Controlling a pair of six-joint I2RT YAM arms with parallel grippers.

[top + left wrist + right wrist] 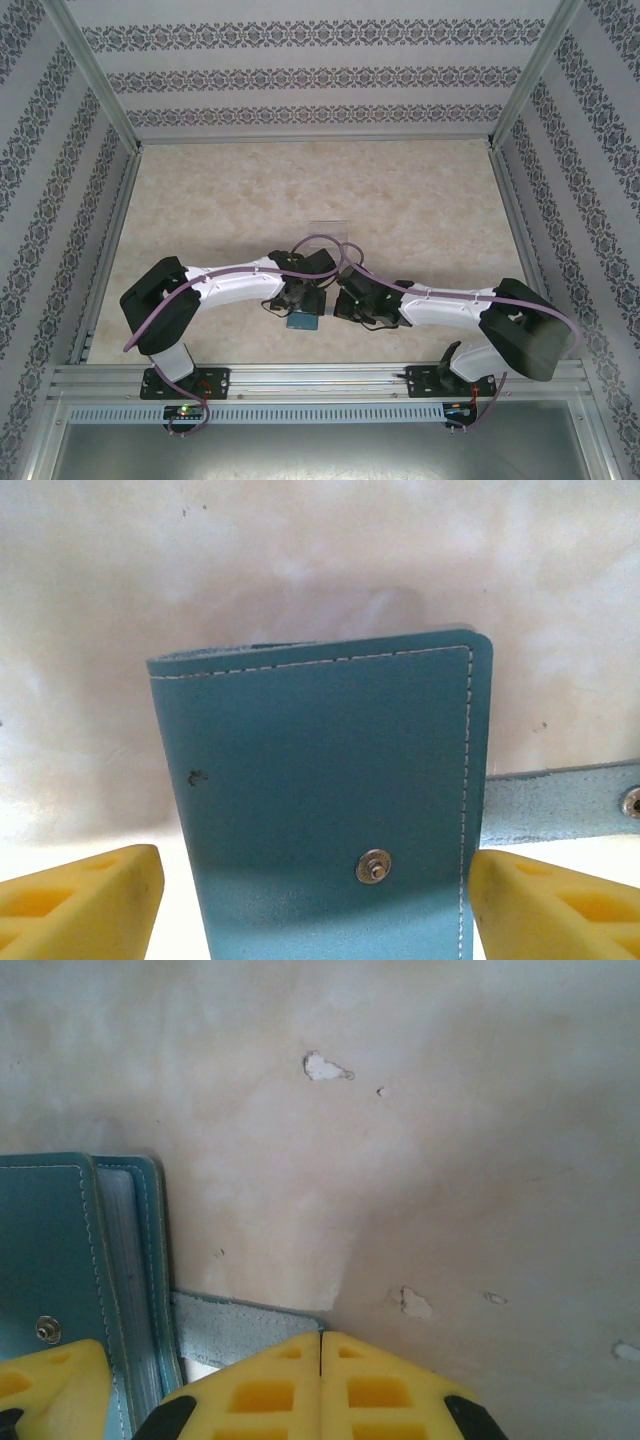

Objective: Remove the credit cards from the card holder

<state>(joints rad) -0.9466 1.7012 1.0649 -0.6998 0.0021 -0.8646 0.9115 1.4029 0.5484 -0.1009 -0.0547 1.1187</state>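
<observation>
The left tool [315,880] stands open, its yellow fingers [80,905] wide apart on either side of the card holder [320,760] and not pressing on it. The card holder lies folded on the tabletop [450,1160], straight ahead of this tool. Its long axis runs away from the tool, so the fingers bracket its short width. The right tool [320,1350] is closed on the end of the card holder's strap. It sits just beside the card holder's right edge, with its tips on the strap [240,1315]. The left arm is therefore the nearer one for a grasp.

The left wrist view shows the flat cover, its metal stud [374,865], and the strap undone and trailing off to the right. The right wrist view shows the side edge instead, with grey-blue layers between the two covers. I judge the credit cards are inside, though none can be made out.
</observation>
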